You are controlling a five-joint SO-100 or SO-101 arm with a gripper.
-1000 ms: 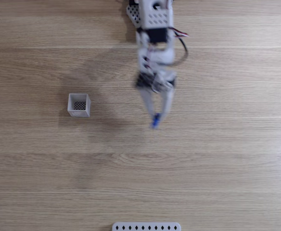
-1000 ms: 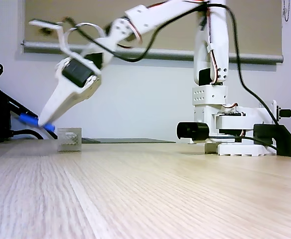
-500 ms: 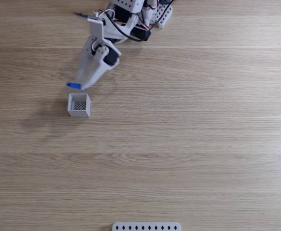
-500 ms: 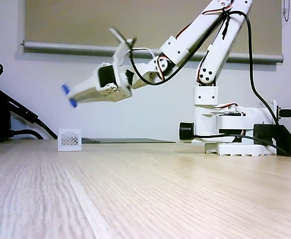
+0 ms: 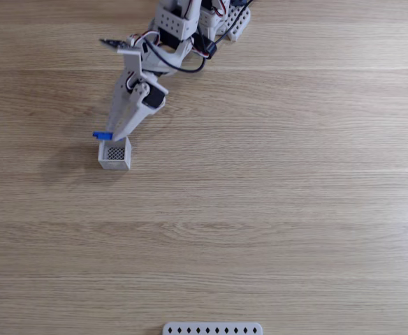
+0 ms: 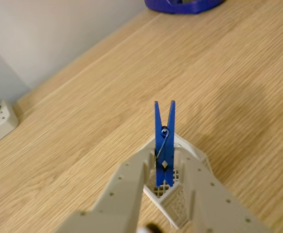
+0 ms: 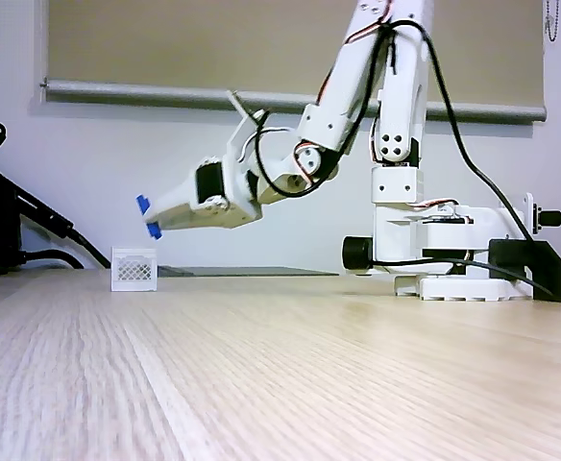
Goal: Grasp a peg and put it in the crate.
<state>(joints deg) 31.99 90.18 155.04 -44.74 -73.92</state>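
One peg [image 6: 164, 145], blue, pinched between the fingers of the hand [image 5: 110, 135], its forked end sticking out past the fingertips. In the top-down fixed view it hangs at the crate's [image 5: 114, 154] far edge; in the side fixed view the peg [image 7: 147, 217] is in the air, above and slightly right of the crate [image 7: 134, 269]. Crate sits on the wooden tabletop [image 5: 274, 195]. White perforated strip [image 5: 212, 329] at the near edge.

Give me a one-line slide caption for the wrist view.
Gripper holding the blue peg above the white crate on the wooden table.
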